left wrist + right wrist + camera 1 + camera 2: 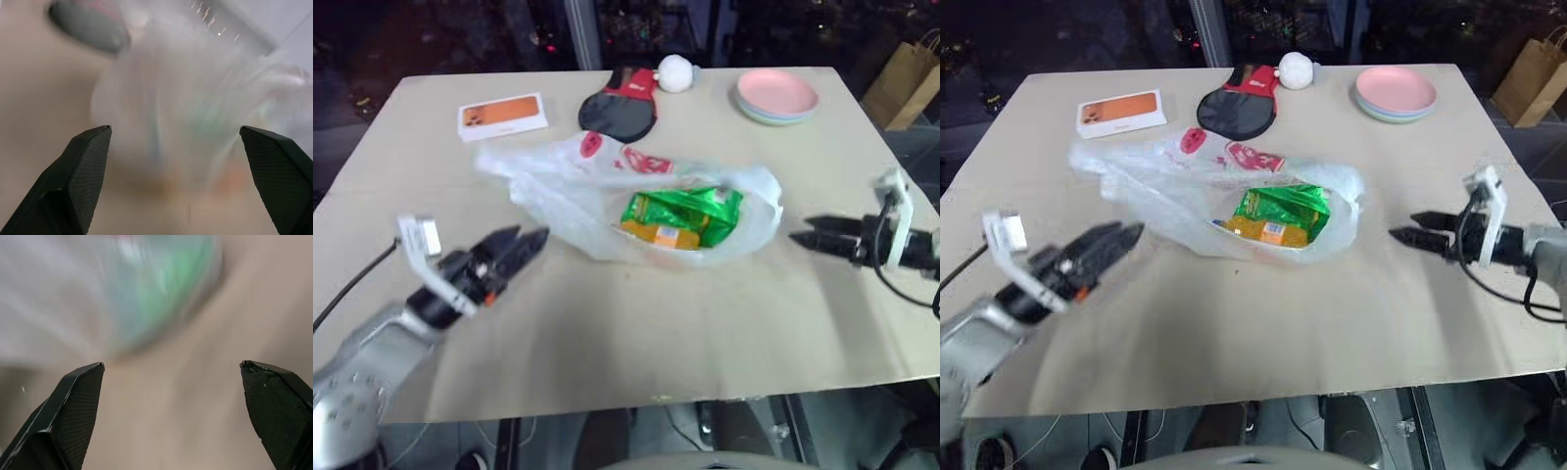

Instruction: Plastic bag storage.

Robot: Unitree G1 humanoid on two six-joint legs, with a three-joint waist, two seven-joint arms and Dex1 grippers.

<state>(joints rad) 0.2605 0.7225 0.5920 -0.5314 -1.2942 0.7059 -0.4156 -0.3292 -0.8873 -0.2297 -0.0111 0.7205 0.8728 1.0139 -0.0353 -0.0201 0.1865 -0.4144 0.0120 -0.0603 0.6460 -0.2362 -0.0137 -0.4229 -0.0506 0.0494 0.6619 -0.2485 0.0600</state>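
The plastic bag (pixel 570 186) lies slumped in the middle of the table (pixel 636 323), thin translucent white with red print near its far side. Inside it, through the film, I see a shiny green snack packet (pixel 685 211) on an orange one. My left gripper (pixel 530 237) hovers just left of the bag, pointing at it, fingers (pixel 83 171) spread wide with nothing between them. My right gripper (pixel 801 233) hangs just right of the bag, also pointing at it, fingers (pixel 68 406) open and empty. Neither touches the bag, which is blurred in both wrist views.
Along the far side of the table lie an orange and white box (pixel 502 116), a red and black table tennis paddle (pixel 622 106), a white ball (pixel 675 73) and stacked pink plates (pixel 777 96). A brown paper bag (pixel 904 83) stands beyond the far right corner.
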